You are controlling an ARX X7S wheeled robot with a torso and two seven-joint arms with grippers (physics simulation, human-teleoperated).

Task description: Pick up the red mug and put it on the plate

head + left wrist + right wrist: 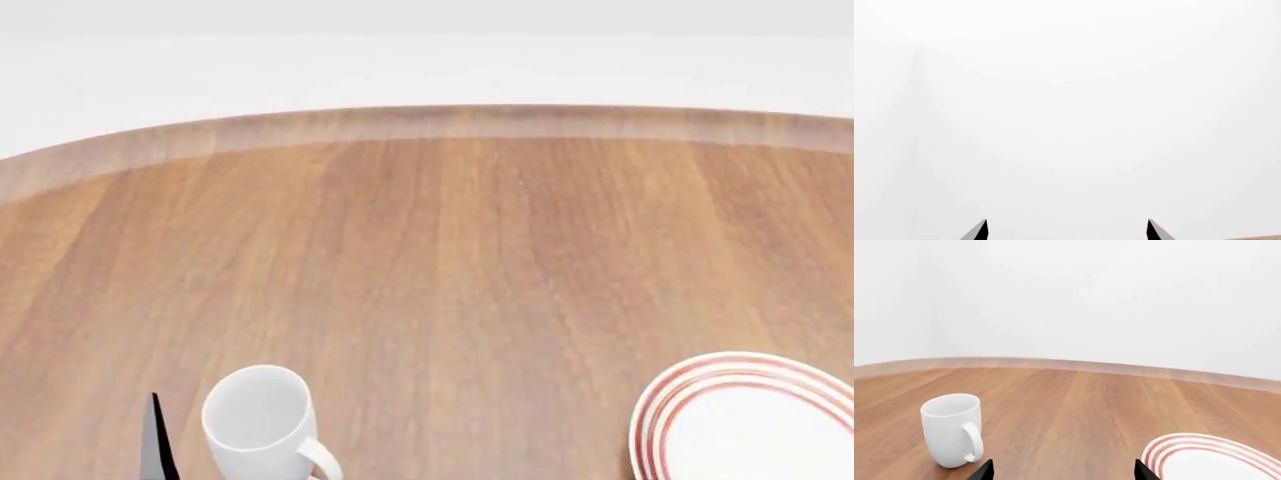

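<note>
Round wooden worktop (454, 260) fills the head view, white walls behind. The plate (747, 425), white with red rings, lies at the near right edge of that view, partly cut off; nothing rests on it. The right wrist view shows the same plate (1214, 457) close by. White mug (260, 420) stands upright near the left, handle toward the robot, well apart from the plate; also seen in the right wrist view (953, 429). The red mug appears in no view, so its place cannot be told. Left hand (1067, 231) points at blank wall, its two dark tips spread wide, nothing between them. Right hand (1064, 471) likewise released and empty, hovering low over the worktop between white mug and plate. Judgement: task not begun; finding, grasping and placing the red mug all remain.
</note>
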